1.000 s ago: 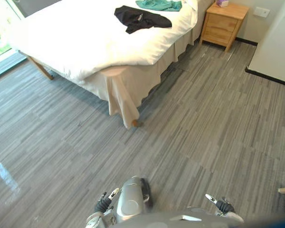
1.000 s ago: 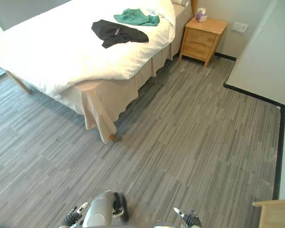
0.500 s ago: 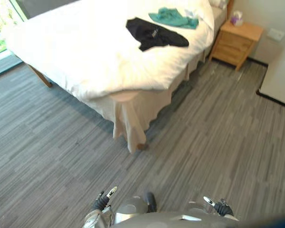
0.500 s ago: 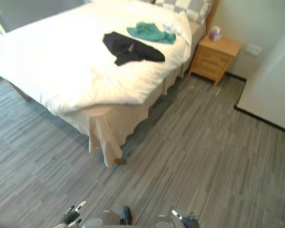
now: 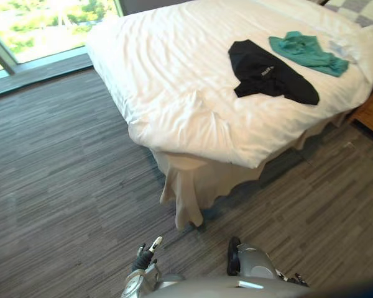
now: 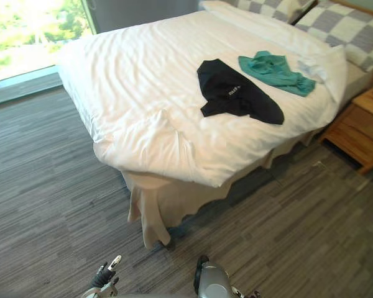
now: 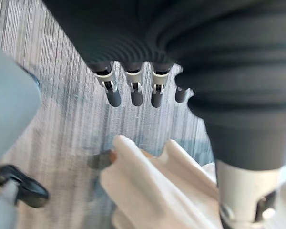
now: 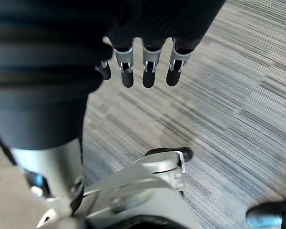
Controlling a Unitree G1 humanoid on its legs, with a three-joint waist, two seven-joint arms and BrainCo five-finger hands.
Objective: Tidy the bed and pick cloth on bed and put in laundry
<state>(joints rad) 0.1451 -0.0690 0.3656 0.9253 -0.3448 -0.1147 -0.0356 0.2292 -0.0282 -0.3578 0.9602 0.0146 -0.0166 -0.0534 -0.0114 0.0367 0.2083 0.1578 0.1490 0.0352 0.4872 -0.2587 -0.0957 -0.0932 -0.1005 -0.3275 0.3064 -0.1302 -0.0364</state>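
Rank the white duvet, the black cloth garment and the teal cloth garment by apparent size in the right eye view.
1. white duvet
2. black cloth garment
3. teal cloth garment, lying slightly farther away, so its true size is unsure

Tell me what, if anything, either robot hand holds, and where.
Nothing. Left robot hand and right robot hand hang open, empty. The black cloth lies on the bed.

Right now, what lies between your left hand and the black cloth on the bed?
Seen in the left eye view: from the left hand, bare grey floor, then the bed skirt, then rumpled white duvet up to the black cloth.
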